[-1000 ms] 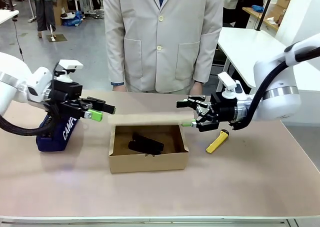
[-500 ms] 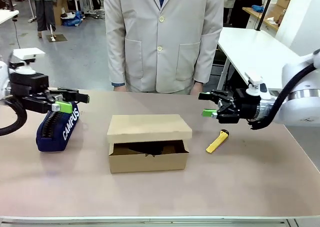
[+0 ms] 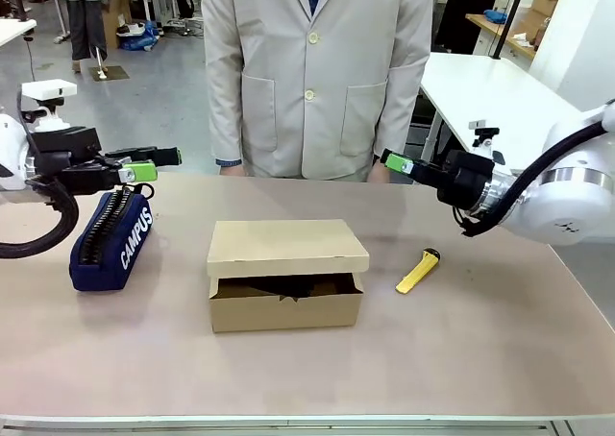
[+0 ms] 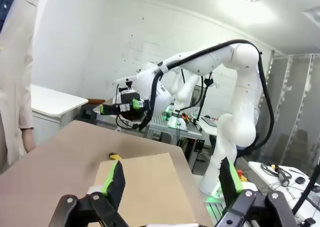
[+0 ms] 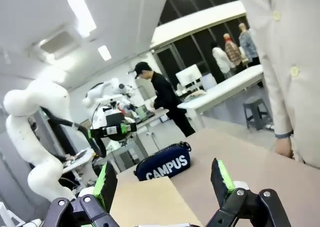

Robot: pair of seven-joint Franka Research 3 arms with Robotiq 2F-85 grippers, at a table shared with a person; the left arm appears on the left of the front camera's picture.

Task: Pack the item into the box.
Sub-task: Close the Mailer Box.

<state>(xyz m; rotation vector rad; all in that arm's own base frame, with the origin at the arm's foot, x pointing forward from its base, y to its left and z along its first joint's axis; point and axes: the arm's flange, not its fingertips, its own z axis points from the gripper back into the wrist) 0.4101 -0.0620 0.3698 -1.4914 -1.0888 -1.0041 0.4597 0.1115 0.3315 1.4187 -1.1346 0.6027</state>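
The brown cardboard box point(image 3: 286, 273) sits mid-table with its lid lowered; a narrow dark gap shows along the front. The item is hidden under the lid. My left gripper point(image 3: 154, 162) hovers open above the navy pouch, well left of the box, with nothing between its fingers. My right gripper point(image 3: 394, 162) hangs open and empty over the far right of the table, above and behind the yellow knife. In the left wrist view, the left gripper point(image 4: 171, 179) frames the box lid point(image 4: 145, 187). In the right wrist view, the lid is seen ahead, between the right gripper's open fingers.
A navy "CAMPUS" pouch point(image 3: 113, 239) lies left of the box and a yellow utility knife point(image 3: 418, 271) lies to its right. A person in a beige coat point(image 3: 312, 71) stands at the far edge with hands point(image 3: 377, 172) at the table's rim.
The lid has come down over the box, covering the black item. Both arms have pulled back outward and upward, away from the box.
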